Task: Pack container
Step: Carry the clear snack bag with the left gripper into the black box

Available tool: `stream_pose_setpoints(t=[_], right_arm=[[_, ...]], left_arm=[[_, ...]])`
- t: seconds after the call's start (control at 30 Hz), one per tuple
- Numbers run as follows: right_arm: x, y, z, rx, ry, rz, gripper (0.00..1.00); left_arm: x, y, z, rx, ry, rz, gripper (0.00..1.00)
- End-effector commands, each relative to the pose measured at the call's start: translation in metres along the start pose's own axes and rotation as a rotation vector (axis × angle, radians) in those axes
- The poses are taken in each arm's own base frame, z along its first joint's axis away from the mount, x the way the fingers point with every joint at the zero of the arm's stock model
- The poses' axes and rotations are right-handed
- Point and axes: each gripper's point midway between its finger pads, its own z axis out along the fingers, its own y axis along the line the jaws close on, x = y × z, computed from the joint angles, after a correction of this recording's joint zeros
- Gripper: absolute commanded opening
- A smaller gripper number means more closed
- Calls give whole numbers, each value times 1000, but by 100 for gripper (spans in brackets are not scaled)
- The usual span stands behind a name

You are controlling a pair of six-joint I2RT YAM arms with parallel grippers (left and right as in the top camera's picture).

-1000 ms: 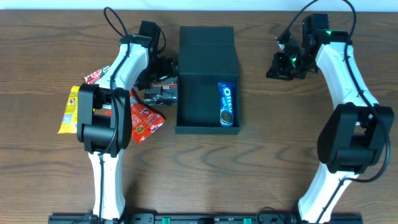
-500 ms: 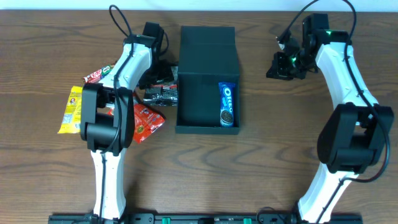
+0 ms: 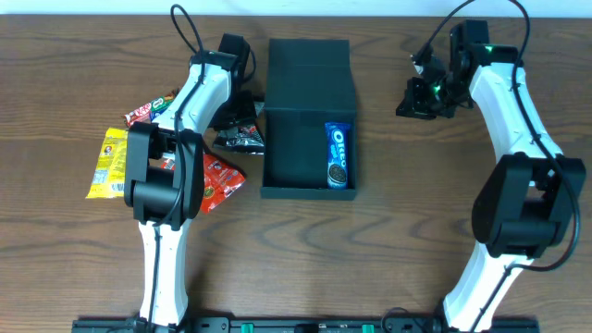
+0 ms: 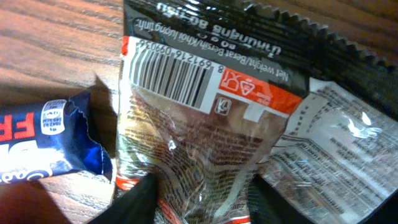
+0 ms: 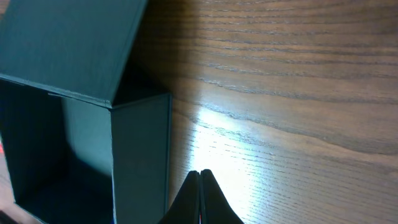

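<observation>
Wood table (image 3: 388, 240). Black container (image 3: 305, 192) sat mid-table between the arms, flap lid (image 3: 310, 74) open toward the far side. Inside, along its right wall, lay one blue packet (image 3: 339, 155) reading "OREO". Just left of the container, the left gripper (image 4: 199, 193) had narrowed onto a dark snack packet (image 4: 199, 124) with a barcode, print upside down. Right gripper (image 5: 200, 183) was pinched together, empty, over bare wood right of the container

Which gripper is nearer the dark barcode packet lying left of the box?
Left. The left gripper has its fingers either side of the dark packet; the right gripper is on the container's far side.
</observation>
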Motion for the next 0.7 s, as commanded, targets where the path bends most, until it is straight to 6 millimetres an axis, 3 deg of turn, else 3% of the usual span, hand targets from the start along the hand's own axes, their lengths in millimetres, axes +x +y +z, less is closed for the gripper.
stream_pose_setpoints(t=[0.0, 0.17, 0.3, 0.5, 0.67], right_arm=[[-5, 1, -6, -14, -20, 17, 1], [-5, 1, -6, -14, -20, 17, 1], [-5, 0, -6, -14, -21, 16, 1], [-5, 0, -6, -14, -21, 16, 2], [-6, 1, -7, -18, -25, 14, 1]], left_arm=[[40, 25, 59, -110, 168, 13, 37], [41, 26, 52, -118, 183, 11, 26], [25, 21, 32, -121, 146, 2, 17], [-22, 7, -30, -106, -17, -1, 16], [-43, -8, -83, -97, -131, 25, 14]])
